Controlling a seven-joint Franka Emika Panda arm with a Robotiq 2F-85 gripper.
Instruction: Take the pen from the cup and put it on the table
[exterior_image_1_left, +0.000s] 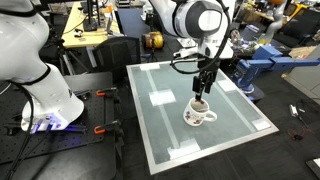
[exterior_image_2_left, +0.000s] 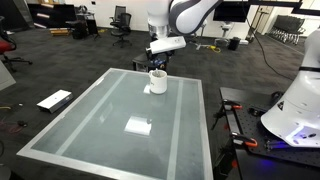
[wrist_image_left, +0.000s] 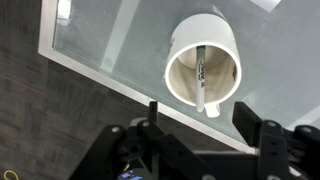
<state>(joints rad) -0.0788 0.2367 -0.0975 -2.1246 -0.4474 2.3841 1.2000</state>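
Gripper (exterior_image_1_left: 204, 88) hangs just above small white handled mug (exterior_image_1_left: 200, 114) on pale grey-green frosted table (exterior_image_1_left: 147, 80) in both exterior views. Wrist view: I note jaws spread apart, gripping nothing; slim white pen (wrist_image_left: 201, 78) leans inside mug.

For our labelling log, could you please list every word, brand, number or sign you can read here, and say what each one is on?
None can be read.
Small white mug: dark reddish-brown markings on its side, too blurred to read.
Slim white pen inside it: any print is too small to tell.
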